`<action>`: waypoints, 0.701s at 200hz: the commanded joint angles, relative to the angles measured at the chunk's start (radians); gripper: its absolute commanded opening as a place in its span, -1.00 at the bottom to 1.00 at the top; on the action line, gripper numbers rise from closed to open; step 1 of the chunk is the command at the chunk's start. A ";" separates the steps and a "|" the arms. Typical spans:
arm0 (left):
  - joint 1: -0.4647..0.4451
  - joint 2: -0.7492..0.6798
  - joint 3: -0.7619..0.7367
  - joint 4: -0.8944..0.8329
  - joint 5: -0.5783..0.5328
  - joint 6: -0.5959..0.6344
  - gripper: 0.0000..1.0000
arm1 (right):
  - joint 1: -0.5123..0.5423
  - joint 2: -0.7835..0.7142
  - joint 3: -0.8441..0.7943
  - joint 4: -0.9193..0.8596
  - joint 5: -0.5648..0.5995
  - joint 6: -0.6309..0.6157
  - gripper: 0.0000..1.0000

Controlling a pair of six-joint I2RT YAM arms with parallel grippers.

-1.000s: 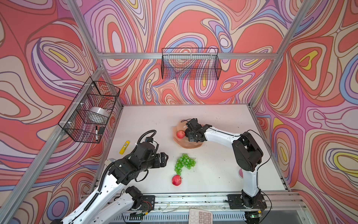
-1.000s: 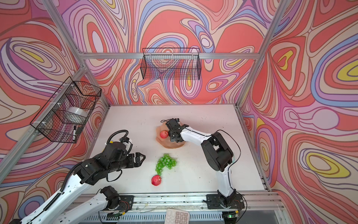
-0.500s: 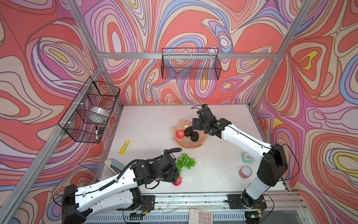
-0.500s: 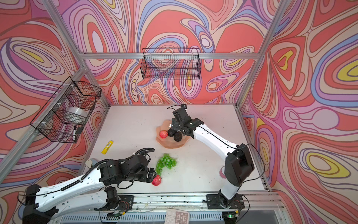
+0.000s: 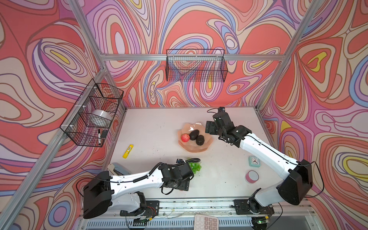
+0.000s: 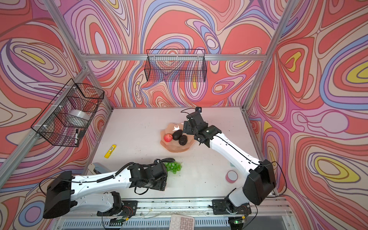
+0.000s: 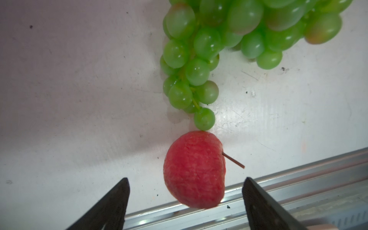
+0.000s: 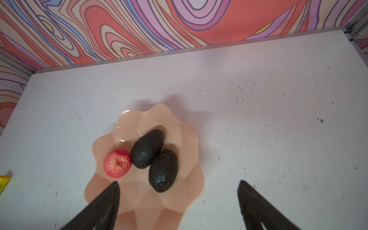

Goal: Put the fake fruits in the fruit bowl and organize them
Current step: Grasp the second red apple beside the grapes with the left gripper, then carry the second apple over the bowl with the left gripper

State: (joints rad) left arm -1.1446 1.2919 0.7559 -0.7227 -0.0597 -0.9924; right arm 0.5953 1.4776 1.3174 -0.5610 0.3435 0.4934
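The peach-pink fruit bowl (image 5: 191, 149) sits mid-table. Inside it lie a red apple (image 5: 185, 137) and two dark avocados (image 5: 194, 134) (image 5: 200, 140), side by side. My right gripper (image 8: 179, 182) hovers open and empty above the bowl's (image 8: 143, 199) right side, clear of the fruit. The green grapes (image 5: 196, 167) lie on the table near the front. A second red apple (image 7: 195, 169) rests just in front of them, touching the lowest grape (image 7: 204, 121). My left gripper (image 7: 185, 180) is open, its fingers straddling this apple without touching it. In both top views the left gripper hides that apple.
A yellow marker (image 5: 128, 151) lies at the left. A teal clock (image 5: 254, 161) and a pink tape roll (image 5: 252, 176) sit at the right. Black wire baskets hang on the back wall (image 5: 196, 65) and the left wall (image 5: 93, 113). The front aluminium rail (image 7: 288, 175) runs just in front of the apple.
My right gripper opened, left the second avocado in the bowl and drew back up to the right. My left arm swung right and down over the front apple.
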 commanded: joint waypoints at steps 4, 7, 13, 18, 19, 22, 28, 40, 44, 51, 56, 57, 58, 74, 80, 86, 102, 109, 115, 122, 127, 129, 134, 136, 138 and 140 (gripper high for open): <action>-0.001 0.047 -0.019 0.040 0.001 -0.029 0.74 | -0.004 -0.030 -0.021 0.007 0.018 0.011 0.91; 0.001 0.053 -0.019 0.043 0.003 -0.029 0.72 | -0.005 -0.032 -0.022 0.007 0.018 0.011 0.91; 0.001 0.065 -0.020 0.048 0.009 -0.033 0.67 | -0.004 -0.033 -0.025 0.011 0.016 0.013 0.91; 0.000 0.073 -0.022 0.052 0.013 -0.036 0.60 | -0.004 -0.036 -0.028 0.013 0.014 0.013 0.91; 0.001 0.074 -0.022 0.053 0.012 -0.036 0.59 | -0.004 -0.036 -0.028 0.013 0.014 0.013 0.91; 0.001 0.077 -0.024 0.054 0.013 -0.039 0.54 | -0.005 -0.037 -0.030 0.015 0.014 0.013 0.91; 0.000 0.083 -0.028 0.058 0.015 -0.043 0.46 | -0.004 -0.038 -0.033 0.016 0.014 0.013 0.91; 0.002 0.086 -0.037 0.059 0.013 -0.048 0.30 | -0.005 -0.040 -0.039 0.026 0.012 0.013 0.91; 0.002 0.086 -0.041 0.060 0.009 -0.050 0.27 | -0.005 -0.040 -0.042 0.027 0.011 0.013 0.91; 0.004 0.082 -0.046 0.060 0.008 -0.052 0.21 | -0.005 -0.038 -0.045 0.031 0.010 0.013 0.91; 0.003 0.079 -0.048 0.059 0.007 -0.052 0.16 | -0.005 -0.037 -0.046 0.033 0.008 0.012 0.91; 0.004 0.078 -0.049 0.058 0.006 -0.052 0.15 | -0.005 -0.037 -0.046 0.032 0.009 0.013 0.91; 0.004 0.077 -0.049 0.058 0.005 -0.053 0.14 | -0.005 -0.037 -0.046 0.032 0.008 0.013 0.91; 0.005 0.061 -0.049 0.036 -0.003 -0.057 0.00 | -0.006 -0.033 -0.047 0.038 0.004 0.011 0.91; 0.005 0.048 -0.047 0.023 -0.009 -0.057 -0.08 | -0.006 -0.032 -0.050 0.040 0.002 0.011 0.91; 0.006 0.032 -0.046 0.013 -0.013 -0.055 -0.17 | -0.006 -0.030 -0.052 0.045 0.000 0.009 0.91; 0.006 -0.032 -0.033 -0.040 -0.049 -0.045 -0.27 | -0.005 -0.022 -0.052 0.051 -0.004 0.009 0.91; 0.008 -0.067 -0.018 -0.077 -0.075 -0.038 -0.27 | -0.005 -0.018 -0.051 0.052 -0.006 0.008 0.91; 0.012 -0.098 -0.001 -0.110 -0.100 -0.029 -0.27 | -0.006 -0.014 -0.049 0.053 -0.009 0.007 0.91; 0.019 -0.135 0.023 -0.146 -0.126 -0.012 -0.27 | -0.005 -0.013 -0.049 0.053 -0.011 0.008 0.91; 0.031 -0.162 0.041 -0.167 -0.141 0.003 -0.27 | -0.005 -0.012 -0.050 0.053 -0.013 0.008 0.91; 0.036 -0.171 0.050 -0.174 -0.147 0.011 -0.26 | -0.005 -0.013 -0.049 0.054 -0.014 0.007 0.91; 0.054 -0.194 0.068 -0.185 -0.157 0.032 -0.26 | -0.006 -0.011 -0.051 0.053 -0.017 0.008 0.91; 0.062 -0.199 0.078 -0.187 -0.159 0.043 -0.25 | -0.005 -0.011 -0.052 0.052 -0.017 0.007 0.91; 0.073 -0.208 0.086 -0.188 -0.158 0.053 -0.25 | -0.005 -0.011 -0.053 0.052 -0.018 0.007 0.91; 0.085 -0.216 0.091 -0.188 -0.158 0.064 -0.25 | -0.006 -0.011 -0.053 0.051 -0.019 0.008 0.91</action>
State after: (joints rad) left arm -1.1233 1.1671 0.7567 -0.7872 -0.1200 -1.0012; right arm 0.5945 1.4605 1.2770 -0.5213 0.3367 0.4988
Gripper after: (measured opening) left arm 0.434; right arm 0.955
